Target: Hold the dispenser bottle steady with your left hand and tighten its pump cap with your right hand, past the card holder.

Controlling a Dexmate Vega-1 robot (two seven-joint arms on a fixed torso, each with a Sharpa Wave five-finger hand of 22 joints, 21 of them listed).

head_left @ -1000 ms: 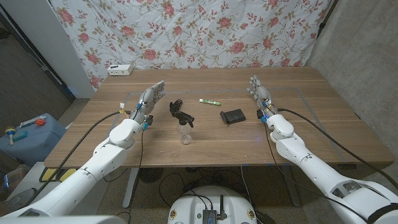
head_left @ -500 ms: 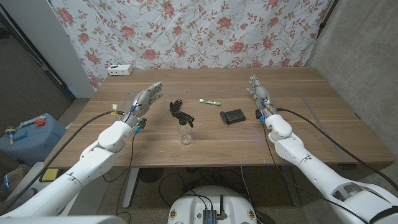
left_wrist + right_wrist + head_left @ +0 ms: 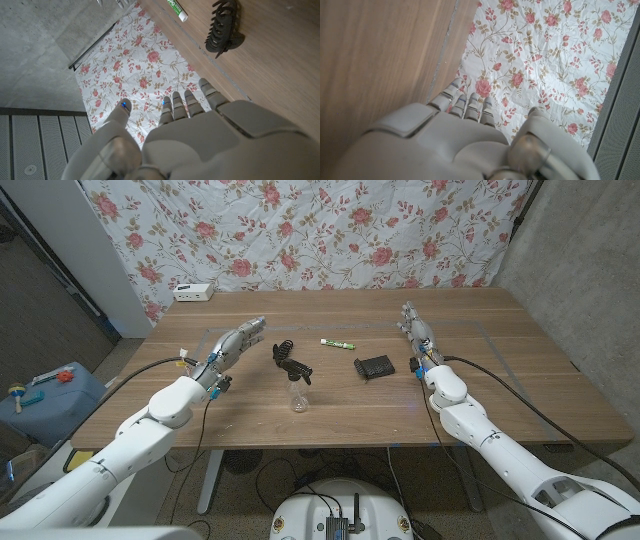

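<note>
Still pre-grasp: both hands empty, fingers extended.
Bottle (image 3: 297,396) stands upright between left hand (image 3: 232,344) and right hand (image 3: 417,333), nearer the left, apart from both; card holder (image 3: 374,366) just inside the right. Risk: light bottle tips if nudged before gripped.

no text can be read; the print on the green-and-white marker (image 3: 337,342) is too small.

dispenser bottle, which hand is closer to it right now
Left. The left hand is open, off the dispenser bottle toward the robot's left and farther back; the right hand waits farther off on the other side.
</note>
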